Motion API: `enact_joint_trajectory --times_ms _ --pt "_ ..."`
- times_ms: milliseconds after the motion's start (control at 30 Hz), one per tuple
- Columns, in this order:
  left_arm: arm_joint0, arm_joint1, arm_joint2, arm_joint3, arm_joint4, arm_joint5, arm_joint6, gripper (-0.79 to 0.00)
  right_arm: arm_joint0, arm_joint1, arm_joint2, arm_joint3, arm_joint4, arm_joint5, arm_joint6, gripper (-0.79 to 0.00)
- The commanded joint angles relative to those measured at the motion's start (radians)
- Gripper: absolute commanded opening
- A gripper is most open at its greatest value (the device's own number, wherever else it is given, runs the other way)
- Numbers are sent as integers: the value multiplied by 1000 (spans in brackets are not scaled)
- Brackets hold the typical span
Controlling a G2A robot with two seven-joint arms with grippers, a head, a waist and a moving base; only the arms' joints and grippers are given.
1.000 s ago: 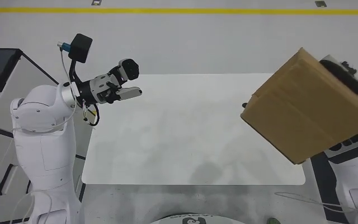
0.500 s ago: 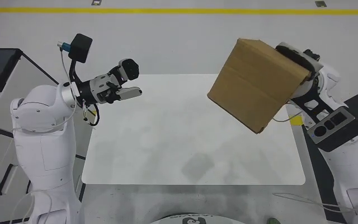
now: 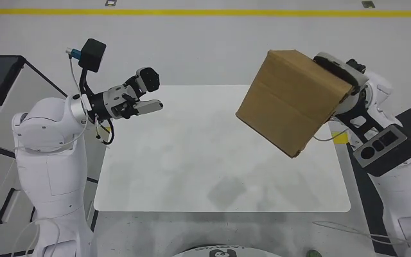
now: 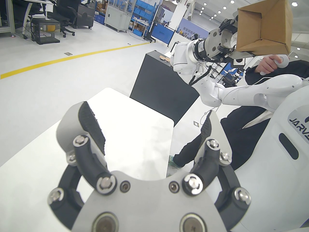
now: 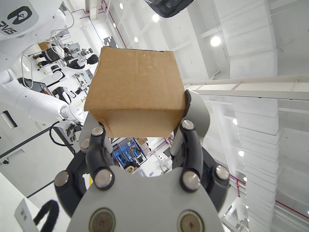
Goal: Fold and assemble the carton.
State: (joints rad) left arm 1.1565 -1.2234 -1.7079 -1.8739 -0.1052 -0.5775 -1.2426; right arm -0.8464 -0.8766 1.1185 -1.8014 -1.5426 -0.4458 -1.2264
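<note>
Swinging in from beyond the tabletop (image 3: 212,160), the carton (image 3: 292,103) now hangs tilted above the tabletop's right end, with only a slight shift in the last half second. The left gripper (image 3: 151,106) has kept its place.

Pale workshop floor (image 3: 212,51) surrounds the tabletop, and a yellow line (image 3: 205,12) is painted on it beyond the tabletop's far edge. The tabletop itself is white, smooth and bare, likely slippery under cardboard.

The carton is erected into a box and does not touch the tabletop. Its open end faces along the tabletop toward the left gripper. The right gripper (image 5: 142,112) is clenched across the carton, on two opposite sides. The left gripper hovers released over the tabletop's left far corner.

To do this step well, I would lower the carton flat onto the tabletop's middle. The free gripper should then steady it before any flap is pressed, or it may slide.
</note>
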Motion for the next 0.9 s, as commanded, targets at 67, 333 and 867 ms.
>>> enact_joint_trajectory --times_ms 67,333,867 --pt "0 0 0 0 0 0 0 0 -97 0 8 10 141 -26 186 -785" --pt "0 0 0 0 0 0 0 0 -323 7 26 -33 349 -108 451 -785" --pt "0 0 0 0 0 0 0 0 -330 -2 2 28 415 -120 711 -785"
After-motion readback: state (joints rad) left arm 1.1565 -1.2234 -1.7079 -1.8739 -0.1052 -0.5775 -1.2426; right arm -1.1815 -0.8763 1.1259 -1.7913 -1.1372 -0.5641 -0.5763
